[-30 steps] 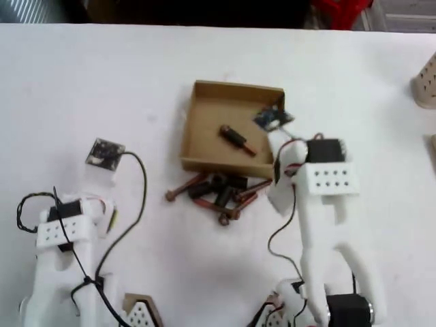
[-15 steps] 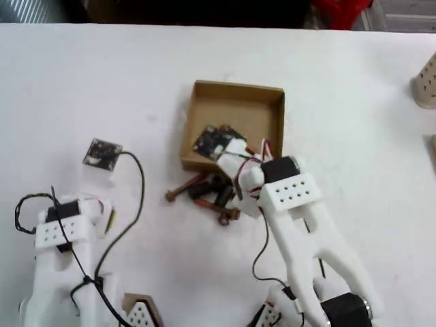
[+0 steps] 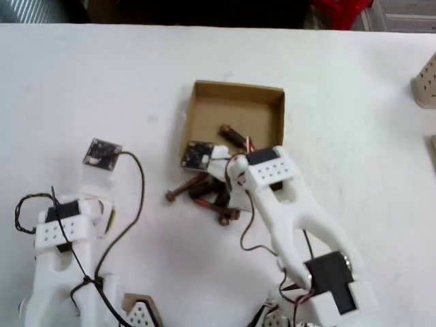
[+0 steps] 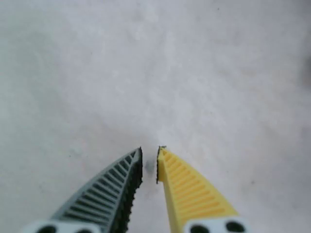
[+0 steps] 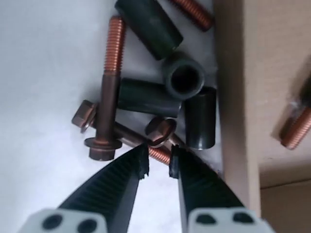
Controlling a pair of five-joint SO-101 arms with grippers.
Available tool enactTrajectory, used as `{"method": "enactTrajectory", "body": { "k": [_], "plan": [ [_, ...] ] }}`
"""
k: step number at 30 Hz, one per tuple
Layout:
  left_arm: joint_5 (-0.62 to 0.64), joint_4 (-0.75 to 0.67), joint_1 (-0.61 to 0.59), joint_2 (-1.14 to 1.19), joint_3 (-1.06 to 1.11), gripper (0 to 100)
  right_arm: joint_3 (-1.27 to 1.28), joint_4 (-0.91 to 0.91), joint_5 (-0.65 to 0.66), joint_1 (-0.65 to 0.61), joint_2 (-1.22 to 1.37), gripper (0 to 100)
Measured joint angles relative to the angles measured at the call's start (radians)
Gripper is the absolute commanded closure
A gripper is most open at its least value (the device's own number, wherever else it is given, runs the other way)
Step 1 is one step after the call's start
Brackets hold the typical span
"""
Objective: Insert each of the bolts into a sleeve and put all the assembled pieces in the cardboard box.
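— So, which step is in hand?
— Fetching the next bolt, I'd judge. One assembled piece lies in the cardboard box. The loose bolts and sleeves sit heaped on the table just outside the box's near wall, touching one another.
— And the right gripper?
— The right gripper hangs over that heap, jaws parted only a little and holding nothing. A threaded shank lies just ahead of the gap between the tips.
— The other arm?
— The left gripper sits well apart over bare table, closed to a sliver, with nothing in it.
— What does the next move call for?
— Probably a wider opening, then a descent onto one bolt alone. The long bolt at the heap's edge looks the easiest, since its shank lies partly free. The others cross under sleeves and could drag neighbours along. After that a sleeve has to be held steady, which seems to be the left arm's job, so the bolt can go in end-on
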Motion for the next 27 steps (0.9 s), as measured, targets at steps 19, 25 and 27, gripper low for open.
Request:
{"method": "enactTrajectory", "body": {
  "k": [19, 25, 27],
  "plan": [
    [0.000, 0.000, 0.000, 0.000, 0.000, 91, -0.276, 0.002, 0.000, 0.005, 0.288, 85.4],
    [0.000, 0.000, 0.000, 0.000, 0.000, 91, -0.293, 0.002, 0.084, 0.015, 0.345, 86.3],
    [0.000, 0.000, 0.000, 0.000, 0.000, 91, -0.296, -0.011, 0.100, 0.026, 0.362, 91.3]
  ]
}}
